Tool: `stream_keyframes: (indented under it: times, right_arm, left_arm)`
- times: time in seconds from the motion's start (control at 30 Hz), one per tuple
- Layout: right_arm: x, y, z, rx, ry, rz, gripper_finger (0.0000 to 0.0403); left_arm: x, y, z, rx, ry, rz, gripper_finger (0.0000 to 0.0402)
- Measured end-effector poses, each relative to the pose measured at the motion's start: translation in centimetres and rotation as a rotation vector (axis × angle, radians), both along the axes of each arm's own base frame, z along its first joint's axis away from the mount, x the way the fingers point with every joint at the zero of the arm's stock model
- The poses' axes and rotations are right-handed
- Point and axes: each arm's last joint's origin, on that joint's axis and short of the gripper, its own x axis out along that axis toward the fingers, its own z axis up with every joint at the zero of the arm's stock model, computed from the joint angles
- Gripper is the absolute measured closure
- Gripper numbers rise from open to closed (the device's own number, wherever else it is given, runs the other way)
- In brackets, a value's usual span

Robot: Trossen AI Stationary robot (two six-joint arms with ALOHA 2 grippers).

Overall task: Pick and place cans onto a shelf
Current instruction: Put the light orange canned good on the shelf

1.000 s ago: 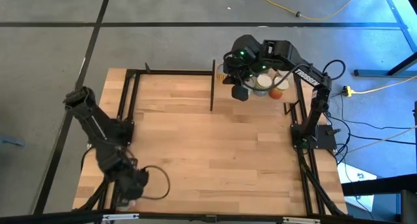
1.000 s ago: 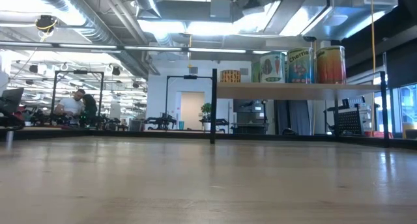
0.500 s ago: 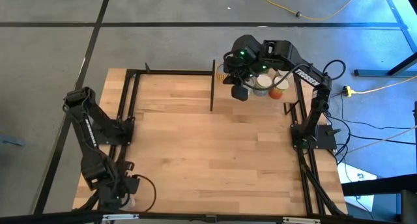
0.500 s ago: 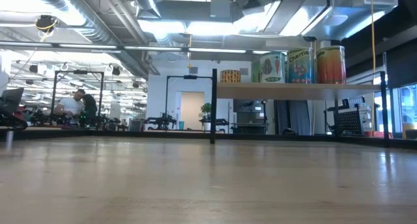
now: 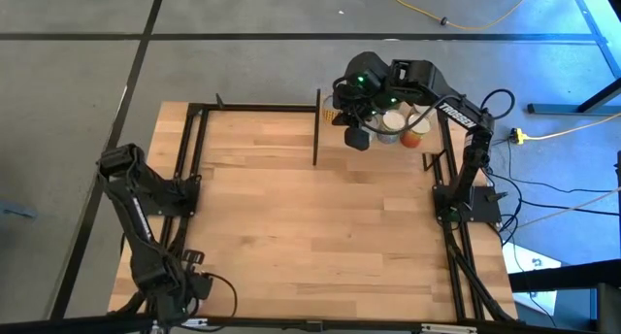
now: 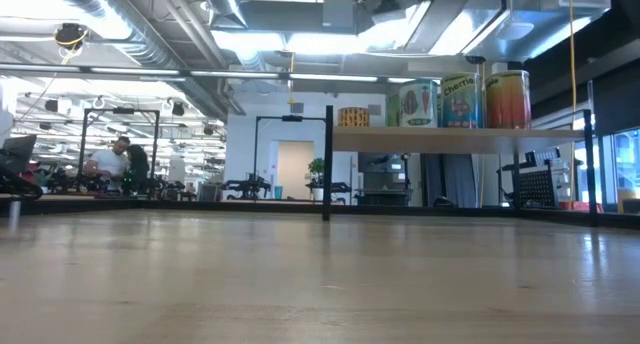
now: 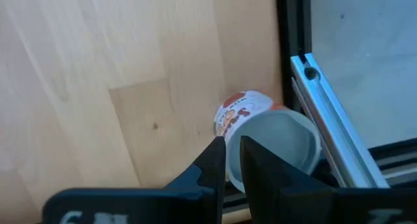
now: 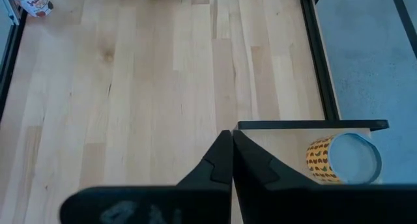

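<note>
At the near left corner of the pale, straight-grained wooden worktop [image 5: 320,227], the left hand [image 7: 232,160] hangs just over a small cylindrical can [image 7: 264,140] with an orange-and-white label and a dull grey lid, which stands upright beside the black metal frame rail [image 7: 285,48]; its two dark fingers stand narrowly apart, gripping nothing. Toward the far right, the raised light-wood shelf [image 6: 450,134] on thin black posts carries several upright tins [image 6: 463,101] with glossy printed labels. Above it the right hand [image 8: 232,157] hovers with its fingers pressed together and empty, near a yellow patterned can [image 8: 343,159] with a pale round lid.
</note>
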Motion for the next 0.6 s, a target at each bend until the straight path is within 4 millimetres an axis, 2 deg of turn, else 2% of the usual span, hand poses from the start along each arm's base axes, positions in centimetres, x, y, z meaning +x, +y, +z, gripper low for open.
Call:
stream_keyframes:
  times: [0.27, 0.6]
  right_arm:
    - [0.0, 0.0, 0.0, 0.0, 0.0, 0.0, 0.0396]
    - [0.0, 0.0, 0.0, 0.0, 0.0, -0.001, 0.0396]
  left_arm:
    - [0.1, -0.7, -1.6, 0.04, 0.046, -0.008, 0.0362]
    - [-0.9, -1.3, -1.6, 0.008, 0.083, -0.056, 0.0362]
